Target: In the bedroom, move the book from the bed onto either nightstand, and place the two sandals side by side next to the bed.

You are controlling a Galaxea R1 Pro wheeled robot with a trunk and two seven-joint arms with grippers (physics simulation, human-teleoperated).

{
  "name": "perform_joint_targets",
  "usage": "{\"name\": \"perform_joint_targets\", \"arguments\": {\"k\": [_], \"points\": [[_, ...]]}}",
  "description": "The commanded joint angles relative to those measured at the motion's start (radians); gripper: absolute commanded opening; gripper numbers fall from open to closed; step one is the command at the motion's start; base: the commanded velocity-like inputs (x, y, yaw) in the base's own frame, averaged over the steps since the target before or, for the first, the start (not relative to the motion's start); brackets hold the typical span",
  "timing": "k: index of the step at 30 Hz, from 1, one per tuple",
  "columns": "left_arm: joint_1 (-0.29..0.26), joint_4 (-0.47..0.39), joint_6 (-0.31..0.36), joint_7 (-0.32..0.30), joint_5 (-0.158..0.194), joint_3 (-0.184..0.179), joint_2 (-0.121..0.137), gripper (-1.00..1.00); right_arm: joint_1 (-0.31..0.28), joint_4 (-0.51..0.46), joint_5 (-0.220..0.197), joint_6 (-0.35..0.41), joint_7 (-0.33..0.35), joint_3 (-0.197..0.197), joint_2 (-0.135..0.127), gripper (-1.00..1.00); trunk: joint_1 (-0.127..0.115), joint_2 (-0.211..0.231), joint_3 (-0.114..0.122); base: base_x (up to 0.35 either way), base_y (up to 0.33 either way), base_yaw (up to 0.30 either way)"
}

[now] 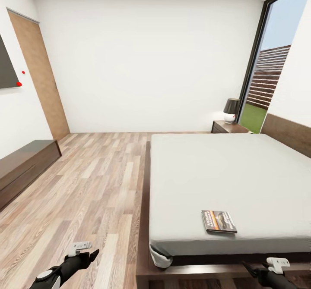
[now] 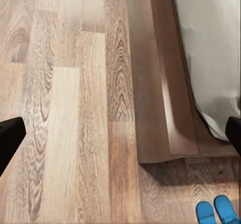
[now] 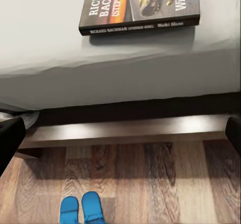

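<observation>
Robot at the bed's side, book (image 3: 139, 5) ahead of its open right gripper (image 3: 120, 133).
Next, likely: reach forward, grasp it.

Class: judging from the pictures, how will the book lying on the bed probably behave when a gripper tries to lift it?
The book looks thin, so probably light and slightly flexible. It lies flat on the soft mattress, so fingers likely need an edge. Its glossy cover may slip.
</observation>
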Motion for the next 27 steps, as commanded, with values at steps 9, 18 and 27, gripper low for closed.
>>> {"name": "perform_joint_targets", "arguments": {"k": [9, 18, 27], "points": [[-0.001, -0.001, -0.001, -0.007, -0.011, 0.008, -0.001, 1.0, -0.001, 0.002, -0.001, 0.0, 0.006, -0.005, 0.0, 1.0, 0.0, -0.001, -0.001, 0.0, -0.266, 0.0], [-0.001, -0.001, -0.001, -0.007, -0.011, 0.008, -0.001, 1.0, -0.001, 0.001, -0.001, -0.001, 0.005, -0.005, 0.0, 1.0, 0.0, -0.001, -0.001, 0.0, -0.266, 0.0], [-0.001, 0.0, -0.001, -0.007, -0.011, 0.008, -0.001, 1.0, -0.001, 0.001, -0.001, 0.0, 0.005, -0.005, 0.0, 1.0, 0.0, -0.001, -0.001, 0.0, -0.266, 0.0]]}}
